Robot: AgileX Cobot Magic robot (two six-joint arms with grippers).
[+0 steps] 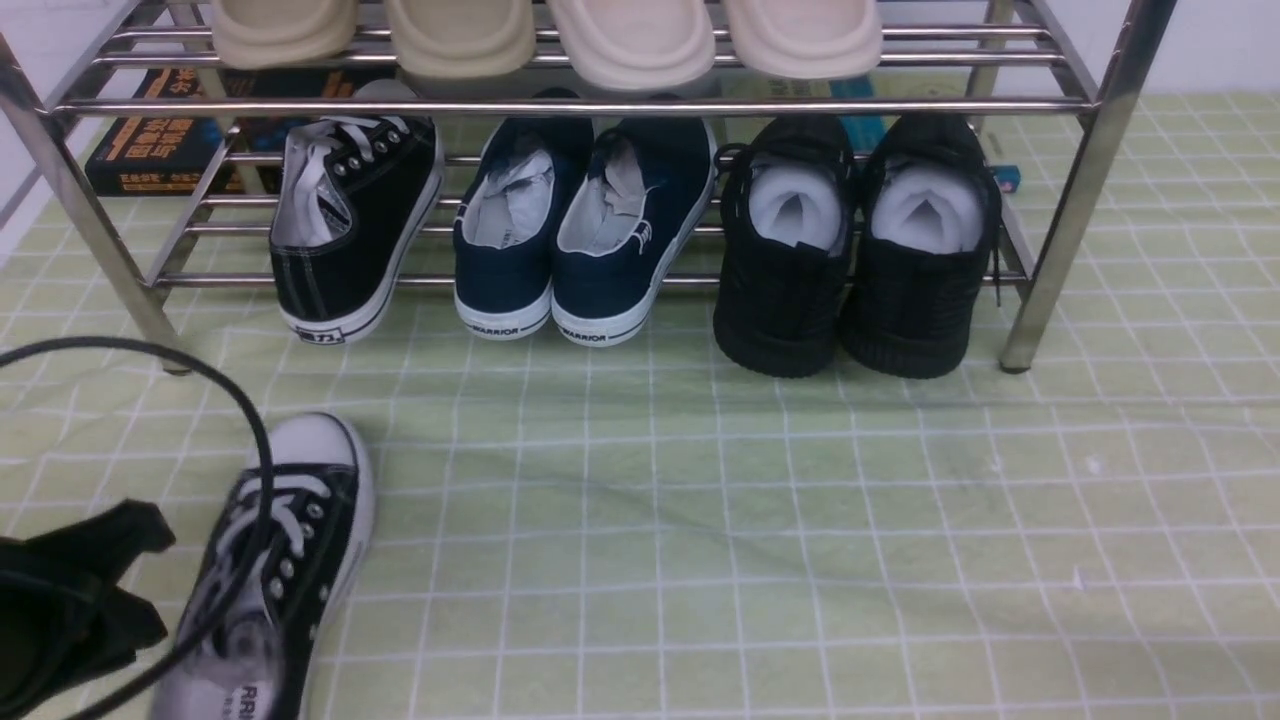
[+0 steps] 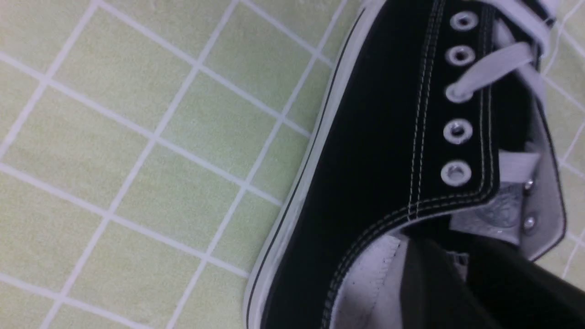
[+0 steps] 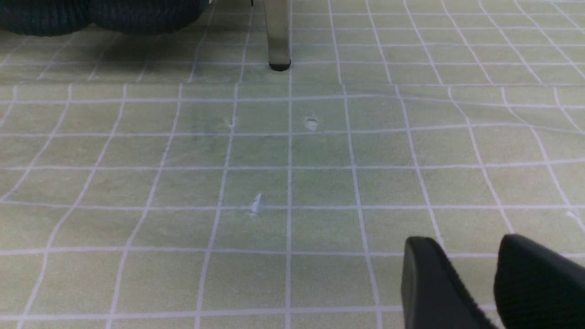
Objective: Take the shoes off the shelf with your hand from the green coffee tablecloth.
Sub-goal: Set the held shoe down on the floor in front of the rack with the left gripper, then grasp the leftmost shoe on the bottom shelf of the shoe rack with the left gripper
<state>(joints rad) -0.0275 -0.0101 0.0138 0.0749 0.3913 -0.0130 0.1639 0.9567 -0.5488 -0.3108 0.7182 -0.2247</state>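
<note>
One black canvas sneaker (image 1: 350, 230) with white laces rests on the lower tier of the chrome shelf (image 1: 600, 104), at its left end. The other sneaker (image 1: 285, 555) lies on the green grid tablecloth (image 1: 750, 520) at the front left, toe towards the shelf. My left gripper (image 1: 150, 580) is at that sneaker's heel end. In the left wrist view its black fingers (image 2: 429, 283) hover over the opening of the sneaker (image 2: 388, 137), close together with grey lining between them (image 2: 459, 262). My right gripper (image 3: 466, 242) hovers low over bare cloth (image 3: 274, 160), narrowly open and empty.
Navy WARRIOR slip-ons (image 1: 580, 230) and black knit shoes stuffed with paper (image 1: 860, 250) stand on the lower tier. Beige slippers (image 1: 540, 35) sit on the top tier. Books (image 1: 170, 140) lie behind the shelf. A shelf leg (image 3: 278, 36) stands ahead of my right gripper.
</note>
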